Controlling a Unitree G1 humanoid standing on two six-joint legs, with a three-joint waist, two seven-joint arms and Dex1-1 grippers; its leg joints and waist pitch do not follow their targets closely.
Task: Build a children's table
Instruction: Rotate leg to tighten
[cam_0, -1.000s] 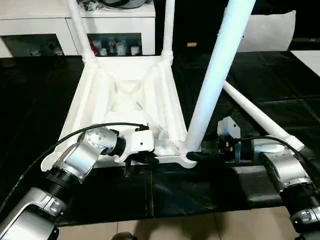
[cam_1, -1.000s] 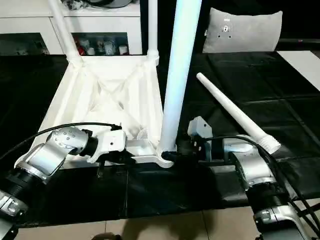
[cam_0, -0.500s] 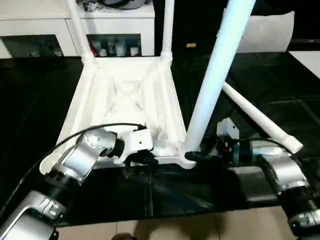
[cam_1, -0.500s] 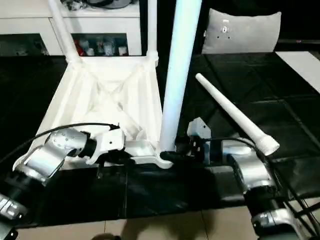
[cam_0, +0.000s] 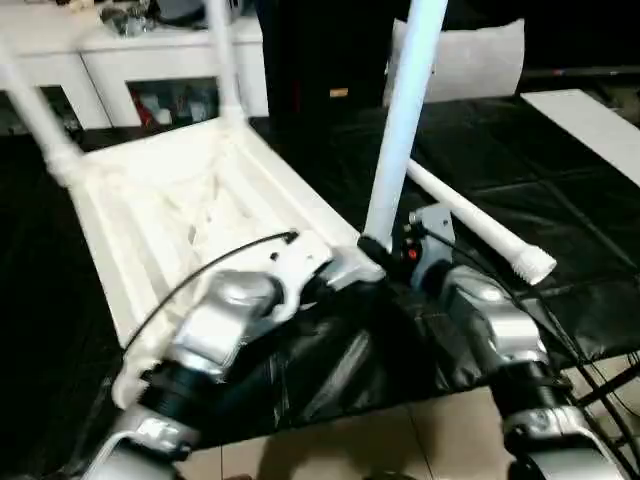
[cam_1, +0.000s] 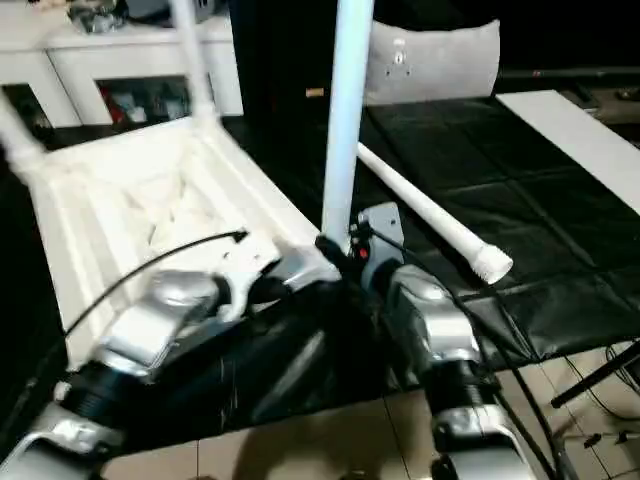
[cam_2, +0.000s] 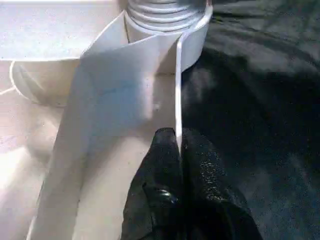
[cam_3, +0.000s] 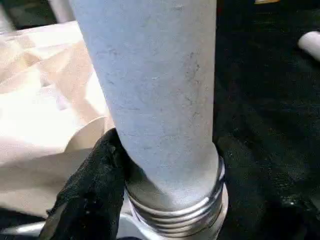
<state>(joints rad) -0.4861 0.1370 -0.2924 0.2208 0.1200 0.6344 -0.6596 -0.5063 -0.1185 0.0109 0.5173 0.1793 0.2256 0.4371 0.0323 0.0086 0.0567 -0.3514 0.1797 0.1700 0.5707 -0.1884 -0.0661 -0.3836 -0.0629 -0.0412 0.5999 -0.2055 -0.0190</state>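
Observation:
The white tabletop (cam_0: 190, 200) lies upside down on the black work table, ribs up. Two white legs (cam_0: 228, 70) stand in its far corner sockets. A third leg (cam_0: 400, 120) stands upright in the near right socket, its threaded base (cam_3: 175, 205) partly out of the socket. My right gripper (cam_0: 372, 247) is shut on that leg's base, one black finger (cam_3: 95, 190) pressed against the tube. My left gripper (cam_2: 178, 147) is shut on the thin rim of the tabletop just beside that socket. The last leg (cam_0: 470, 225) lies loose on the black cover to the right.
A white cabinet (cam_0: 130, 50) with small items stands behind the work table. A grey cushion (cam_0: 460, 60) leans at the back right, and a white board (cam_0: 590, 115) lies at the far right. The work table's front edge and tiled floor run below my forearms.
The whole picture has swung and tilted, so the camera has moved. Both grippers keep their holds at the near right corner, and the loose leg lies where it was.

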